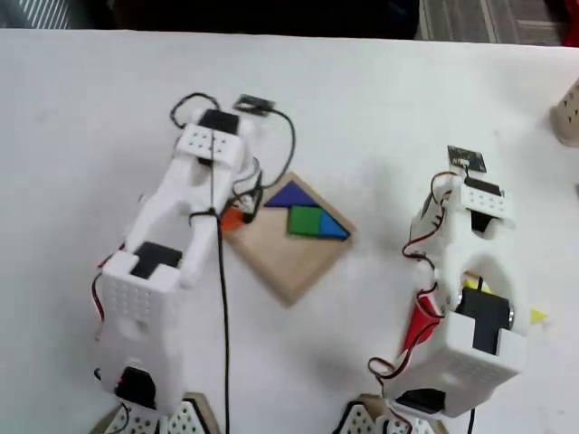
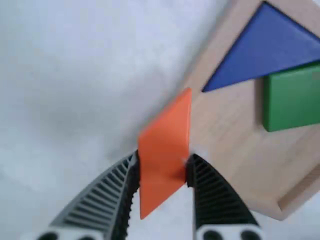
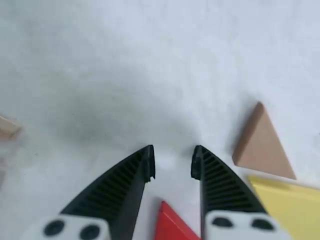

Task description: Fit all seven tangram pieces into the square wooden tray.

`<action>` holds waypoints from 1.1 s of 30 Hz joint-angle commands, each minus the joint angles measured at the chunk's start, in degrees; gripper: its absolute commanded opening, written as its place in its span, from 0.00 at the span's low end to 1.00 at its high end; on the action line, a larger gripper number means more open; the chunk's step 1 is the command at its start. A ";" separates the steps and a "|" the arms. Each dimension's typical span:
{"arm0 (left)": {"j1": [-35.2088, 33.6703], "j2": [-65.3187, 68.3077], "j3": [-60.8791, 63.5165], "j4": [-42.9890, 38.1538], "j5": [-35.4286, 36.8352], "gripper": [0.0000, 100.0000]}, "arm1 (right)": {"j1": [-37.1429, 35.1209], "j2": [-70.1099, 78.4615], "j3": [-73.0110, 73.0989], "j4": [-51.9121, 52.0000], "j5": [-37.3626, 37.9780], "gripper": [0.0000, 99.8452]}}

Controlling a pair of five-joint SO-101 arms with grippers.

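The square wooden tray [image 1: 288, 256] lies turned like a diamond at mid-table. It holds a large blue triangle [image 1: 291, 193], a green square [image 1: 305, 220] and a small blue triangle [image 1: 334, 229]. My left gripper [image 2: 162, 167] is shut on an orange piece [image 2: 164, 160], which is held tilted over the tray's [image 2: 225, 135] left rim; the same orange piece [image 1: 232, 218] shows beside the left arm. My right gripper [image 3: 172, 162] is open above bare table, with a red piece [image 3: 172, 226] lying between its fingers. A tan triangle [image 3: 262, 142] and a yellow piece [image 3: 290, 205] lie beside it.
A yellow tip [image 1: 539, 316] pokes out by the right arm's body. A perforated wooden object [image 1: 568, 113] stands at the table's right edge. Cables hang off both arms. The white table is open toward the back and left.
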 commanded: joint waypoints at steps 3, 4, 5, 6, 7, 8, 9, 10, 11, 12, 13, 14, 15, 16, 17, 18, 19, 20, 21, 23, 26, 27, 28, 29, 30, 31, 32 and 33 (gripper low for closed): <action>5.67 -1.01 -2.64 2.64 -0.88 0.02 | -0.66 -1.98 -0.18 -1.19 0.70 0.12; 6.11 -1.01 -2.64 2.46 -1.05 0.02 | -0.66 -1.98 -0.18 -1.19 0.70 0.12; 6.55 -1.01 -2.64 2.29 -1.05 0.02 | -0.66 -1.98 -0.18 -1.19 0.70 0.12; 6.90 -1.01 -2.64 2.29 -1.05 0.02 | -0.66 -1.98 -0.18 -1.27 0.70 0.12; 7.25 -1.10 -2.64 2.20 -1.14 0.02 | -0.66 -1.98 -0.18 -1.45 0.70 0.12; 7.60 -1.36 -2.64 2.11 -1.14 0.02 | -0.66 -1.98 -0.18 -1.45 0.70 0.12; 8.04 -1.98 -2.02 1.49 -1.23 0.02 | -0.66 -1.98 -0.18 -1.45 0.70 0.12; 8.48 -3.12 -0.44 0.35 -1.67 0.02 | -0.66 -1.98 -0.18 -1.45 0.70 0.12; 9.27 -4.88 1.67 -1.23 -2.73 0.02 | -0.66 -1.98 -0.18 -1.45 0.70 0.12; 10.07 -7.16 4.48 -3.08 -3.25 0.02 | -0.66 -1.98 -0.18 -1.45 0.70 0.12; 10.77 -10.07 8.09 -5.54 -2.99 0.02 | -0.66 -1.98 -0.18 -1.45 0.70 0.12; 11.21 -12.97 11.69 -8.09 -2.29 0.02 | -0.66 -1.98 -0.18 -1.45 0.70 0.12; 11.65 -15.96 15.38 -10.73 -1.41 0.02 | -0.66 -1.98 -0.18 -1.45 0.70 0.12; 11.91 -18.51 18.55 -13.19 -0.70 0.02 | -0.66 -1.98 -0.18 -1.45 0.70 0.12; 11.74 -20.79 21.54 -15.47 -0.09 0.02 | -0.66 -1.98 -0.18 -1.45 0.70 0.12; 11.38 -22.46 23.91 -17.58 0.44 0.02 | -0.66 -1.98 -0.18 -1.45 0.70 0.12; 10.86 -23.52 25.58 -19.25 0.88 0.02 | -0.66 -1.98 -0.18 -1.45 0.70 0.12; 10.15 -23.78 26.29 -20.22 0.97 0.02 | -0.66 -1.98 -0.18 -1.45 0.70 0.12; 9.54 -23.34 26.46 -20.57 0.97 0.02 | -0.66 -1.98 -0.18 -1.45 0.70 0.12; 8.66 -21.76 26.37 -20.75 0.70 0.02 | -0.66 -1.98 -0.18 -1.45 0.70 0.12; 8.48 -18.33 26.37 -21.19 0.53 0.02 | -0.66 -1.98 -0.18 -1.45 0.70 0.12; 8.48 -17.10 26.37 -22.24 0.53 0.02 | -0.66 -1.98 -0.18 -1.45 0.70 0.12; 8.40 -16.13 26.37 -23.56 0.53 0.02 | -0.66 -1.98 -0.18 -1.45 0.70 0.12; 8.31 -15.16 26.37 -24.97 0.44 0.02 | -0.66 -1.98 -0.18 -1.45 0.70 0.12; 7.78 -14.37 26.37 -26.02 -0.18 0.02 | -0.66 -1.98 -0.18 -1.45 0.70 0.12; 7.43 -13.85 26.37 -26.73 -1.67 0.02 | -0.66 -1.98 -0.18 -1.45 0.70 0.12; 7.25 -13.32 26.37 -27.08 -3.43 0.02 | -0.66 -1.98 -0.18 -1.45 0.70 0.12; 7.16 -13.14 26.37 -27.34 -4.75 0.02 | -0.66 -1.98 -0.18 -1.45 0.70 0.12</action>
